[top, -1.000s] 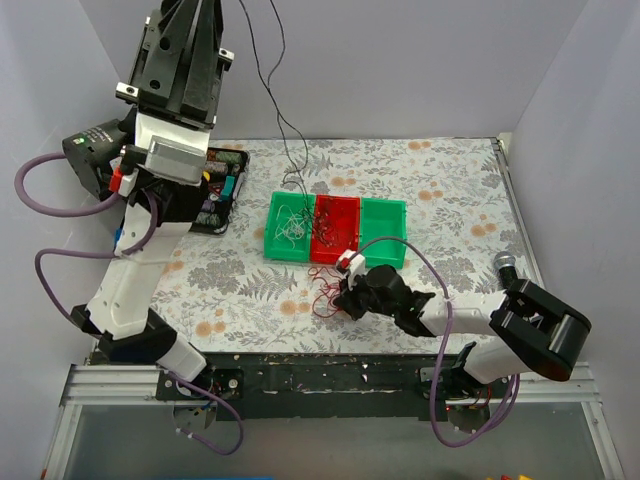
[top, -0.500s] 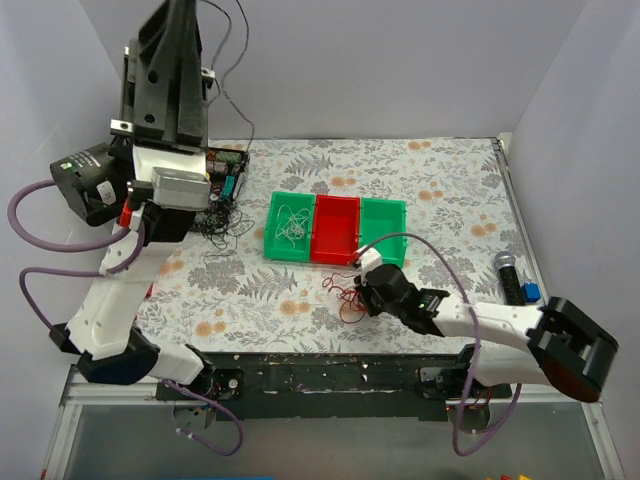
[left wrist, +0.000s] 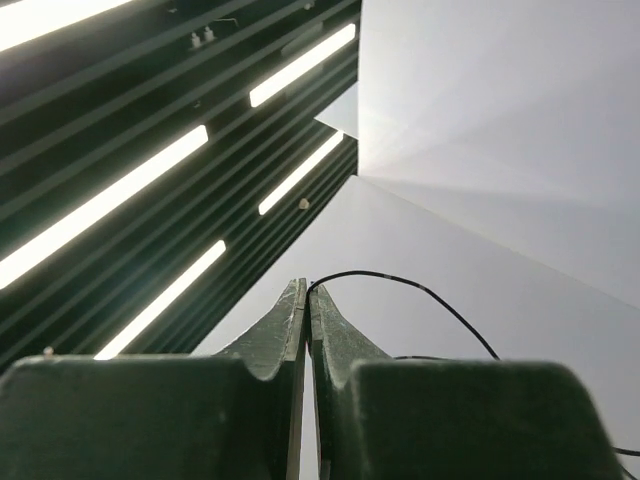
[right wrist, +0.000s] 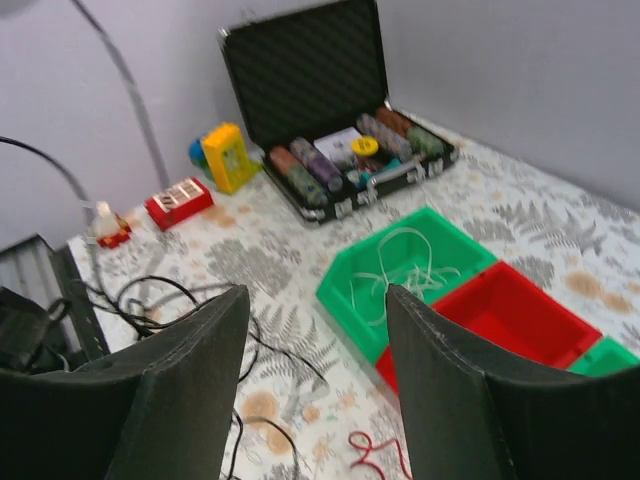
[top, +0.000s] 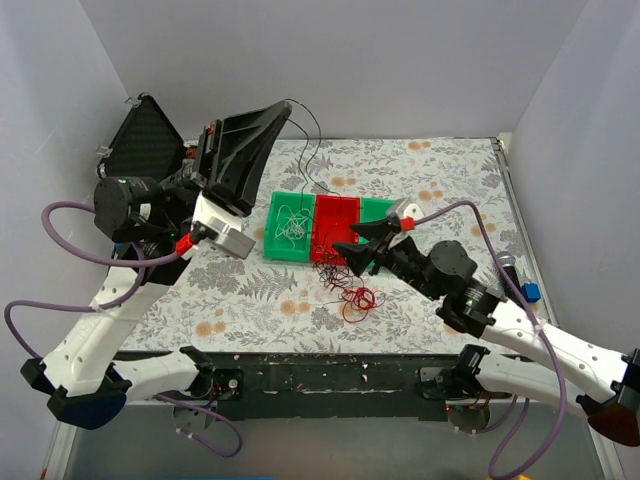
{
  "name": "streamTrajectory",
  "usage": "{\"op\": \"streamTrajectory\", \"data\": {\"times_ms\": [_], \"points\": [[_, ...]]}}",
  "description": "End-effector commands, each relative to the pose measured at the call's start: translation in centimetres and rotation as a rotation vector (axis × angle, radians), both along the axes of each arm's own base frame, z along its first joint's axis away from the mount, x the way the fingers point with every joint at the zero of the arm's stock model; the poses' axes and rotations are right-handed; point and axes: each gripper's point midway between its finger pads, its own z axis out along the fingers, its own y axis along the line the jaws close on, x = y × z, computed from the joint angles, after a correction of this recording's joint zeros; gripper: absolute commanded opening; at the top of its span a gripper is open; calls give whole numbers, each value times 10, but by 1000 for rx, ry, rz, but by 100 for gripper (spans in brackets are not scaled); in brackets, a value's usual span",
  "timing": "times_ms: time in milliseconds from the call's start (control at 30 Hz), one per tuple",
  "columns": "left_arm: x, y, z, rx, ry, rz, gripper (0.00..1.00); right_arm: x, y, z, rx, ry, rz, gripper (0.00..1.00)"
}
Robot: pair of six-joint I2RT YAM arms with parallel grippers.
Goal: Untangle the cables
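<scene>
Left gripper (left wrist: 308, 300): pinched shut on a black strand (left wrist: 372, 273); swung lower, tip toward upper centre.
Right gripper (top: 350, 258): released, lifted, fingers apart, empty.
Cables (top: 350, 287): red tangle mid-frame, just below the red bin (top: 338, 215).
Meaning: black strand probably freed; red knot remained.

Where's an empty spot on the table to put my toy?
Bare cloth: between the bins and the right wall, and the near strip left of the red wires. Crowded: around those wires, where the right gripper hangs open.
</scene>
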Motion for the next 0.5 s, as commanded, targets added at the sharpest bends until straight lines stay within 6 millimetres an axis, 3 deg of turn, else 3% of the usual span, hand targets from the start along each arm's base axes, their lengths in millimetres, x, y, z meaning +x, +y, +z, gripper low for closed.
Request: {"op": "streamTrajectory", "data": {"times_ms": [0,267,467], "points": [[-1,-4,-12,40,23,-14,0,-24,2,56,164,-105,118,66],[6,-14,-25,75,43,-25,0,-33,1,53,178,-107,153,68],[8,-17,-29,92,42,-24,0,-47,-1,63,204,-160,215,68]]}}
